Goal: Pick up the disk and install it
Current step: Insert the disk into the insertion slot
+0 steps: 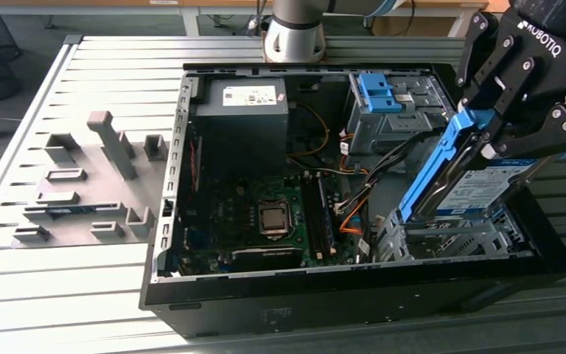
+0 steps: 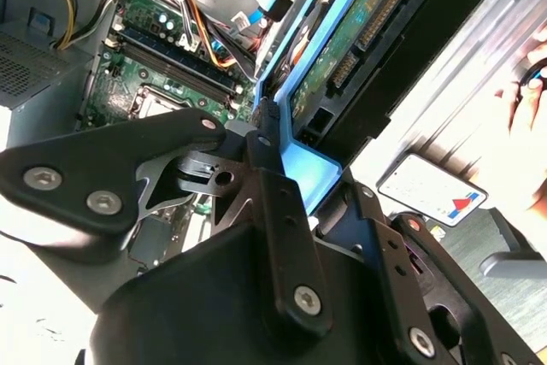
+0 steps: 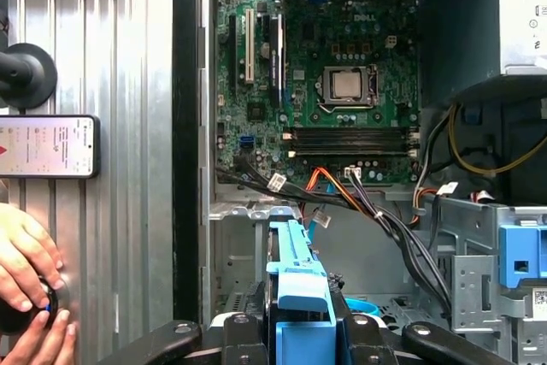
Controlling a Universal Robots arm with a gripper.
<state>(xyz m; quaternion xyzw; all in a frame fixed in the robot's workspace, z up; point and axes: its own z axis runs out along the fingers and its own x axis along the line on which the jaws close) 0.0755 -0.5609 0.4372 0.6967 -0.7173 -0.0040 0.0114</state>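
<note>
Black gripper (image 1: pixel 507 140) fingers clench the disk (image 1: pixel 480 188) at the exterior view's right, gripping it by its blue plastic rails with the jaws closed against the drive's sides. The disk hangs tilted, its white-and-blue label facing the exterior camera, its lower end just above the metal drive cage (image 1: pixel 450 240) at the near right corner of the open computer case (image 1: pixel 362 295).

Going from the exterior view's left: a grey fixture plate (image 1: pixel 77 184) with raised blocks lies on the slatted metal table (image 1: pixel 57 295), apart from the case. Inside the case, the dark grey power supply (image 1: pixel 241 118) with a small white sticker sits at the far left, and the green motherboard (image 1: pixel 253 214) with its processor socket lies nearer the camera. Orange and black cables (image 1: pixel 347 206) run between the board and the drive bays. A bare blue bracket (image 1: pixel 379 92) sits on the far bay.

In the first wrist view the blue rail (image 3: pixel 297 297) rises between the gripper's fingers (image 3: pixel 171 344), and a person's hands (image 3: pixel 30 292) rest on a dark knob on the table beside a phone (image 3: pixel 47 146). In the second wrist view the disk's green circuit board (image 2: pixel 359 32) faces the camera.
</note>
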